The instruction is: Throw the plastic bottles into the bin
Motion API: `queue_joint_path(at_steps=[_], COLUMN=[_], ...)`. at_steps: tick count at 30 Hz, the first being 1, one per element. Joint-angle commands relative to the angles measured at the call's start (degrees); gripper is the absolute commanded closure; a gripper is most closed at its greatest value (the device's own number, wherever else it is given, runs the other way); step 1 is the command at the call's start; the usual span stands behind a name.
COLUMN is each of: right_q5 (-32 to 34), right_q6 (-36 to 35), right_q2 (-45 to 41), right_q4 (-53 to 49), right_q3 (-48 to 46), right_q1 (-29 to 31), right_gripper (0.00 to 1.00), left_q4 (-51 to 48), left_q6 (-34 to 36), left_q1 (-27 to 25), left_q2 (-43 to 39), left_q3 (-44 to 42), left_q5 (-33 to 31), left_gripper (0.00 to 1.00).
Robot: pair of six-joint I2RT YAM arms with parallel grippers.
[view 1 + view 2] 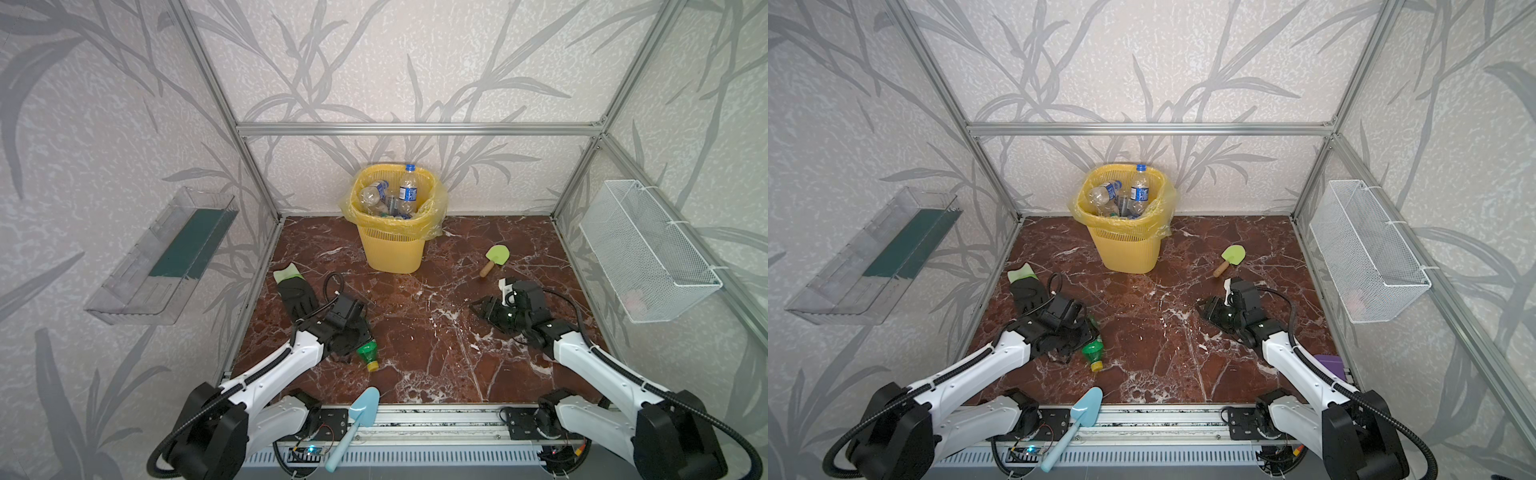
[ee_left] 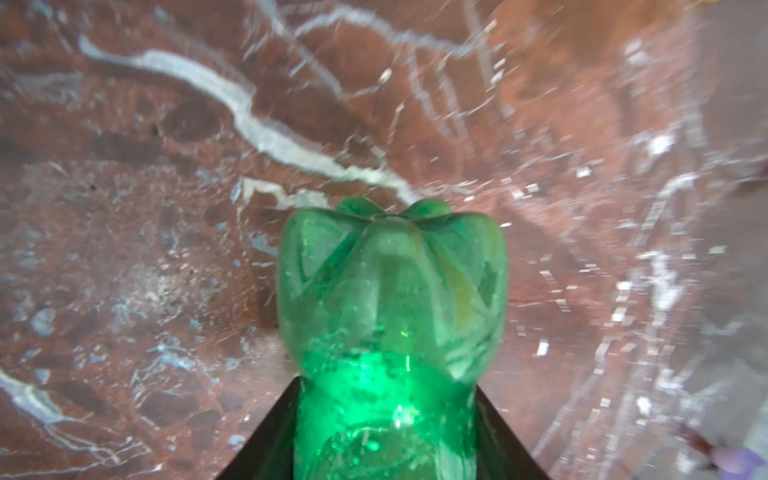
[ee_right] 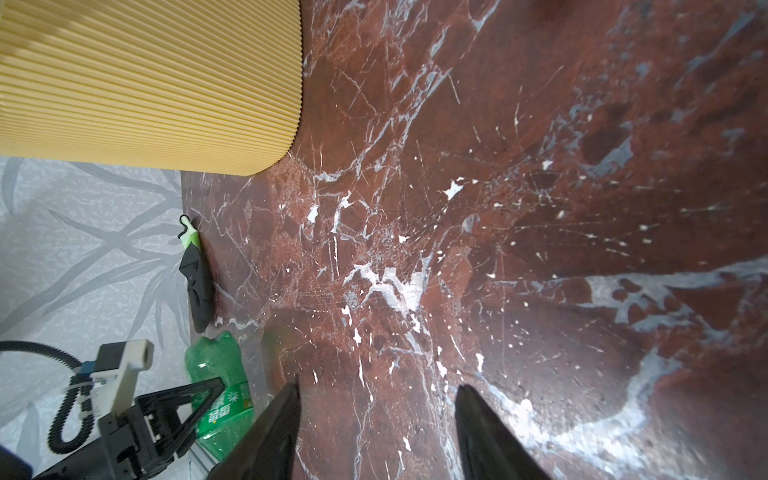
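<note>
Red marble floor, leaf-patterned walls; left fingers clamped on green bottle; right fingers apart, empty.

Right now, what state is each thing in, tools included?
left tool, shut on the green bottle
right tool, open and empty
green bottle, capped, outside the bin
bin, upright, bag-lined, holding several bottles
green paddle, lying flat
blue shovel, lying over the front rail
black glove, lying flat
</note>
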Motion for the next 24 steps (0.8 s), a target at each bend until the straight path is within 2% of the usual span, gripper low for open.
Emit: queue_joint_path(at_steps=[1,3,6,8,11,12,13,14,15,17,20,24], right_q5=[-0.43,-0.43,-0.51,-0.51,-0.64,-0.69,-0.61,-0.39,-0.13,0.47,0.87,0.27], right_q6=[-0.28,-0.18,0.20,0.19,0.11,0.03,-0.06,-0.06,0.01,0.31,0.52,0.15], right_q2=[0.38,0.30,0.16,0.22,0.44,0.34,0.03,-0.46,-1.16,-2.41,-3.46,-2.96], right_q4=[0.95,0.76,0.37,-0.07,-0.77,-1.21,-1.66,-1.92,-2.13,-2.13,-2.14,-1.82], right_q3=[1.88,2.29,3.29,4.43,6.25,6.82,7.18,7.25,7.12,6.19,4.29,2.66], right_q1=[0.28,0.24,0.20,0.20,0.17,0.19,0.19,0.19,0.19,0.16,0.11,0.13], right_gripper=[0.40,0.40,0.40,0.40,0.40,0.40,0.40,0.40,0.40,0.40,0.40,0.40], left_q4=[-1.50,-3.96,-6.47,-5.56,-5.93,-7.62,-9.61,-11.20,-12.91,-12.37,-7.01,-8.58], left_q6=[-2.23,-2.11,0.00,1.92,4.87,5.80,6.45,6.40,6.36,6.09,4.05,4.65], left_q1=[0.99,1.77,3.96,5.78,7.37,7.72,8.48,9.33,10.33,10.52,11.18,13.94], left_q2=[-5.40,-7.66,-5.25,0.79,15.46,19.99,23.41,25.28,26.53,24.48,14.77,2.65], left_q3=[2.70,8.04,22.69,35.82,59.37,67.01,72.22,74.71,75.40,69.23,51.54,36.73], left_q5=[0.31,0.62,0.95,2.50,5.75,6.01,6.34,7.54,10.06,9.85,5.29,2.29], left_gripper=[0.47,0.47,0.46,0.46,0.44,0.40,0.30,0.23,0.18,0.09,0.07,0.06])
